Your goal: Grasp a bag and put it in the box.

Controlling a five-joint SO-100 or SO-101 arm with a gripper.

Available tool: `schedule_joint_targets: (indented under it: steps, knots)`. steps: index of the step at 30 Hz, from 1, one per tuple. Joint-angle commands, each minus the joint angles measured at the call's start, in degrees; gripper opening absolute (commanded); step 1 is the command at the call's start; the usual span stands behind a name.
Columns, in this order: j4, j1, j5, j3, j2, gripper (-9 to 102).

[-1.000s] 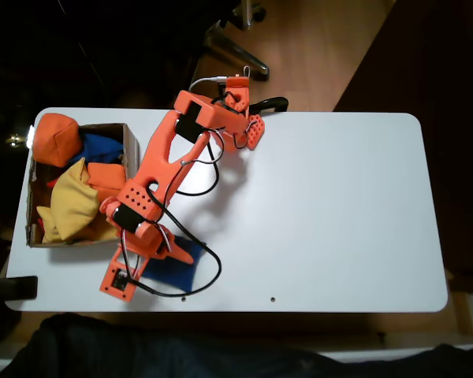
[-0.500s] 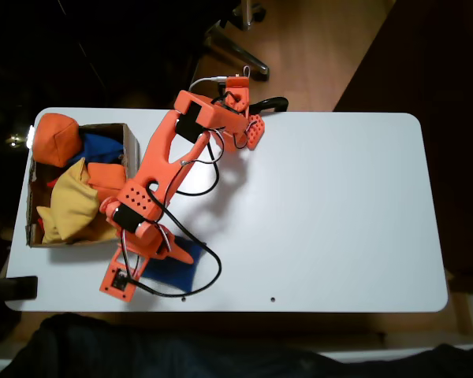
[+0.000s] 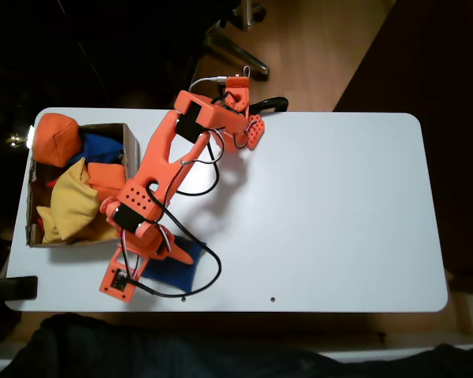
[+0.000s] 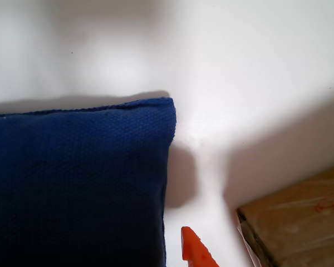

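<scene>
A: What sits nearest in the wrist view?

B: One orange fingertip (image 4: 193, 249) pokes up from the bottom edge, just right of the bag (image 4: 78, 183). The bag's blue weave covers the lower left, lying flat on the white tabletop (image 4: 256, 67), its top edge and upper right corner showing.

A: And the hand, spread or pressed together?

B: Spread. In the fixed view the hand (image 3: 167, 253) hangs low over the bag (image 3: 177, 272), with one orange finger lying across the bag's upper left edge, but the arm hides the rest. Whether it touches the cloth is not clear.

A: Where is the bag on the tabletop?

B: In the fixed view, near the tabletop's (image 3: 339, 205) lower edge, towards the left, just below and right of the box (image 3: 131, 138). It lies outside the box. In the wrist view a corner of the box (image 4: 300, 222) shows at the lower right, close to the bag but apart from it, with bare tabletop between.

A: What is in the box?

B: A yellow beanbag (image 3: 75, 201), an orange one (image 3: 57, 139) at the top left corner, another orange one (image 3: 106, 175) in the middle, and a patch of blue cloth (image 3: 102, 147) between them.

A: Farther back?

B: The arm (image 3: 162, 161) runs up from the hand to its base (image 3: 229, 106) at the tabletop's far edge. Black cables (image 3: 209, 264) loop beside it. Beyond the tabletop lies wooden floor (image 3: 331, 47) with a chair leg (image 3: 236, 47).
</scene>
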Motion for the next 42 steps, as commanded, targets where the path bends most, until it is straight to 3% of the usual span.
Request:
schedule_joint_targets:
  steps: [1, 38, 42]
  knots:
    - [-0.3, -0.3, 0.4, -0.6, 1.7, 78]
    - [-1.1, -1.4, -0.6, 3.6, 3.8, 78]
    - [-1.6, -1.1, -1.8, 4.9, 4.5, 74]
